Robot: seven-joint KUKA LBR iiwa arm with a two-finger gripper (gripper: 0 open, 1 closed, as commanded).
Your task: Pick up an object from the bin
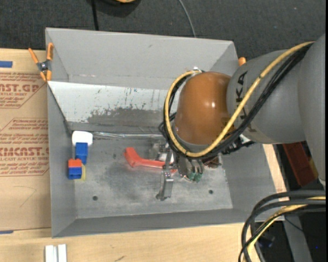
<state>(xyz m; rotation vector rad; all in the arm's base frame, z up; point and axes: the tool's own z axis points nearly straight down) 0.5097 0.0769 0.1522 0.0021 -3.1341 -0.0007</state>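
My gripper [165,187] hangs under the arm's orange dome, low over the bin floor right of the middle. A red-orange thing [138,159], with a blocky left end and a thin bar running right, lies flat on the floor. The bar's right end reaches the gripper's body and disappears behind it. Whether the gripper touches or holds it is hidden.
Against the bin's left wall stand a white block [82,137], a blue block [81,151] just below it, and a small blue block with an orange top and yellow side [75,169]. The arm covers the bin's right part.
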